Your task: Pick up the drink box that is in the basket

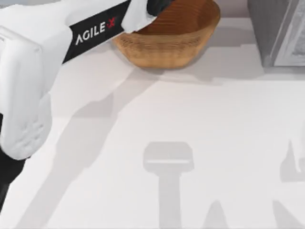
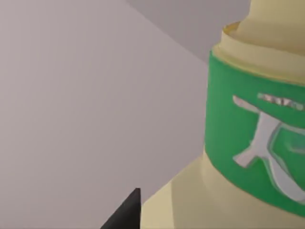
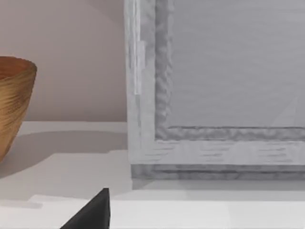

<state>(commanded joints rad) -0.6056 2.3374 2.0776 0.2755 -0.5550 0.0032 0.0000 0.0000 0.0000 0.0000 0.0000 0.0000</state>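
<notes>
Drink box (image 2: 248, 157) close against left gripper.

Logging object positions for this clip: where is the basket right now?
The basket sits at the far edge of the table in the top view, slightly right of centre, under the left arm, with the grey box to its right.

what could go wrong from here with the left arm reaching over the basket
The left arm hides the far part of the basket from above, so a grip cannot be checked there. Its wrist view shows a cream carton with a green band very close, so a bump could tip it. The grey box stands near the basket and could be clipped.
</notes>
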